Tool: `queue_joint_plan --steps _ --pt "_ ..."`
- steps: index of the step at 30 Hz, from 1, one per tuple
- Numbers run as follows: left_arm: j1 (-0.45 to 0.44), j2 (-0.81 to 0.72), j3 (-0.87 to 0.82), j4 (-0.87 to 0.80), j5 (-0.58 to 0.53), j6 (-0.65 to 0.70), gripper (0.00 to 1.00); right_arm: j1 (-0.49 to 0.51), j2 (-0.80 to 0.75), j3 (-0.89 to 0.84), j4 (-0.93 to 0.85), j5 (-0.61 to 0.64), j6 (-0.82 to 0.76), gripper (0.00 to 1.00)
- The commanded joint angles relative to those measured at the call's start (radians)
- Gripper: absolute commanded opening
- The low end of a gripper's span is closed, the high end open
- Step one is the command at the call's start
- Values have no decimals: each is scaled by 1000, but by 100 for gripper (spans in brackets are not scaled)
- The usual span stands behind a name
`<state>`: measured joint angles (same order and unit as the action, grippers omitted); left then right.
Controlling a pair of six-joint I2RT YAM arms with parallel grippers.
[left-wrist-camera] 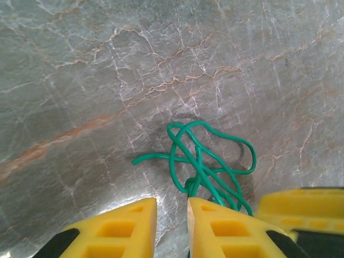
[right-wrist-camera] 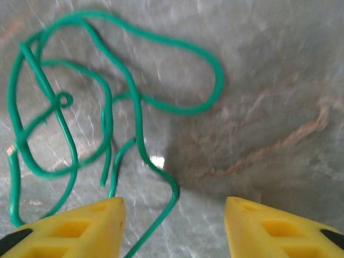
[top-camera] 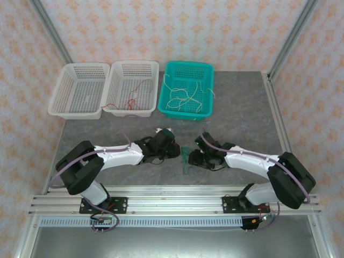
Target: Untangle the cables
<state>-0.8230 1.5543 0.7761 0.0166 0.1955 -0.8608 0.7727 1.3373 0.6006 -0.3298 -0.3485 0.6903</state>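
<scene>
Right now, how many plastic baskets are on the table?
3: one white basket at the far left, a second white basket beside it, and a teal basket to their right. None looks hidden.

Right gripper [right-wrist-camera: 173, 207] open, 2 yellow fingers [right-wrist-camera: 91, 223] well apart at the bottom edge. Green cable [right-wrist-camera: 138, 123] lies in loose overlapping loops on the grey marbled table [right-wrist-camera: 269, 107], mostly upper left. 1 strand runs down between the fingers, closer to the left one.
</scene>
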Motion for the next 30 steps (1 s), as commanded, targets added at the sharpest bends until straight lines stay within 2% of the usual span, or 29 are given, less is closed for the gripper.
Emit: queue_joint_plan --steps 1,6,8,9,11,13,17,25,30 --pt "-3 -42 -9 -20 -66 32 23 48 -13 29 -62 14 52 60" --pt "-2 -52 -12 -23 -71 49 24 82 34 56 -30 18 69 63" --pt "-2 -56 -7 -24 -69 58 24 83 75 72 -30 20 65 56" --pt "-3 -59 -6 -29 -71 63 24 83 93 81 -44 28 57 48" --pt "-2 -71 -2 -45 -80 71 25 83 107 100 -91 70 38 21" --pt "-3 -87 -7 -59 -95 78 25 83 86 95 -109 111 12 0" --pt "-3 -110 -7 -77 -106 89 28 82 22 83 -105 141 -47 0" --pt "18 -202 0 -157 -151 168 39 44 -74 68 -75 200 -92 0" --pt "53 -253 -40 -122 -69 183 50 29 -84 61 -45 185 -127 0"
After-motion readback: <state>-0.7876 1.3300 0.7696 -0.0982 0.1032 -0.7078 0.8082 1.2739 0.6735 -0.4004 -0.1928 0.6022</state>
